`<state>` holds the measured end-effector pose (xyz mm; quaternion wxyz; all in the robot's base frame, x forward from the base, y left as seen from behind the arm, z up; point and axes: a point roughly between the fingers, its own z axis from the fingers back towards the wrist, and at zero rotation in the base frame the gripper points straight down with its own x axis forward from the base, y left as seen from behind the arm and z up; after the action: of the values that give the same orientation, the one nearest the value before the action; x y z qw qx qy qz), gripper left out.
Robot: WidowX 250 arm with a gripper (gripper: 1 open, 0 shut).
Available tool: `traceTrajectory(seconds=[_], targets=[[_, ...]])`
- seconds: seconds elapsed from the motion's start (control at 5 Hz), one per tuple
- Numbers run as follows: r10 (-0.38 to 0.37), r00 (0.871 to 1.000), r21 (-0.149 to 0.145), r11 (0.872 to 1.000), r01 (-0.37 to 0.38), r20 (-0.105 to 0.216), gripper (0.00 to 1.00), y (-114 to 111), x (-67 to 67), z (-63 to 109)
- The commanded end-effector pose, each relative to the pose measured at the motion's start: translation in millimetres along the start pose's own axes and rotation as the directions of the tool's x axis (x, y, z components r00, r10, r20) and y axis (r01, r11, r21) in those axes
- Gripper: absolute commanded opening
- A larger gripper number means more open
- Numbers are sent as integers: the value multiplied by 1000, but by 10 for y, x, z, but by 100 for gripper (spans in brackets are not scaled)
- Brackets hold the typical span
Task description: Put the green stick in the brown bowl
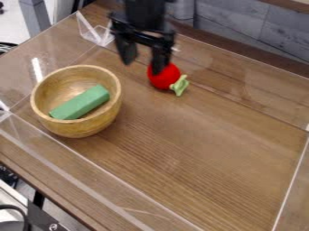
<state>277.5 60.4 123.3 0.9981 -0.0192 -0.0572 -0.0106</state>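
The green stick (79, 103), a flat matte bar with square edges, lies tilted inside the brown bowl (54, 121), a chunky round wooden one with visible grain, on the woodgrain counter (193, 153). The hand (143, 59) hangs fingers apart and empty, just above the red ball (165, 76).

A brown wood-grain tabletop (193, 153) enclosed by low clear acrylic walls (97, 30). A round, light brown wooden bowl (75, 115) with thick walls rests directly on the surface at the left side. A red ball (165, 76) with a small green leaf (182, 87) lies on the wood to the right of the bowl and farther back, well apart from it.
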Motion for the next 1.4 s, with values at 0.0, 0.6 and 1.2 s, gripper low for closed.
traceTrajectory(seconds=[0.0,0.6,1.2], targets=[[-53,998,26,998,52,34,100,176,-154,162],[30,1000,89,996,-29,-5,100,721,-473,-333],[-11,999,88,996,16,-51,100,815,-425,-430]])
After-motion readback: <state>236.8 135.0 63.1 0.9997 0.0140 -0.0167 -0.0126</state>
